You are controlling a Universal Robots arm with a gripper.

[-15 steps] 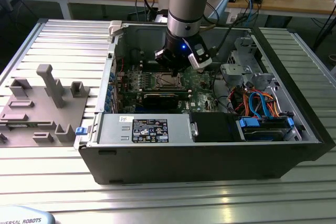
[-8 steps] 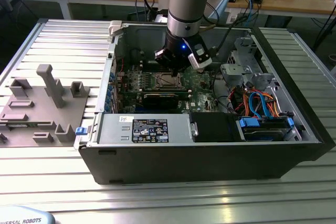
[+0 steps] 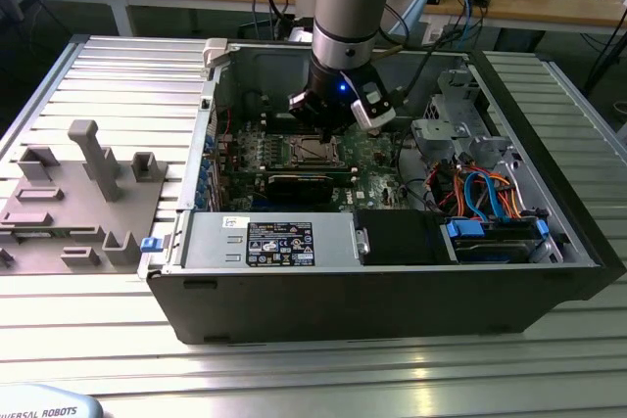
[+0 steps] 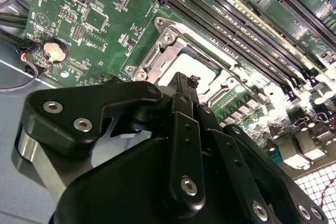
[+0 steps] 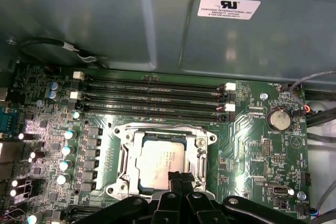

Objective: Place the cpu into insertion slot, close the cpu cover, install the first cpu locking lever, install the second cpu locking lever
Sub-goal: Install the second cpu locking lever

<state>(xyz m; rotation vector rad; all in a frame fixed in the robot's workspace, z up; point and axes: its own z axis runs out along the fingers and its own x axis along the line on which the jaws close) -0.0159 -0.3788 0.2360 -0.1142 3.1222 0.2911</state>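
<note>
Black fingers of my gripper (image 5: pixel 180 178) pressed together, nothing between them, tips just above cpu (image 5: pixel 160 162). Cpu sits flat in insertion slot (image 5: pixel 121 157), silver top exposed through cpu cover (image 5: pixel 202 141) window. Memory slots (image 5: pixel 152 98) run just beyond socket; coin battery (image 5: pixel 277 119) well off to side.

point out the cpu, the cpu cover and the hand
cpu (image 5: pixel 160 163), first wrist view, middle of its silver top
cpu cover (image 5: pixel 201 141), first wrist view, frame corner beside the chip
hand (image 5: pixel 179 178), first wrist view, black fingertips at the chip's edge
</note>
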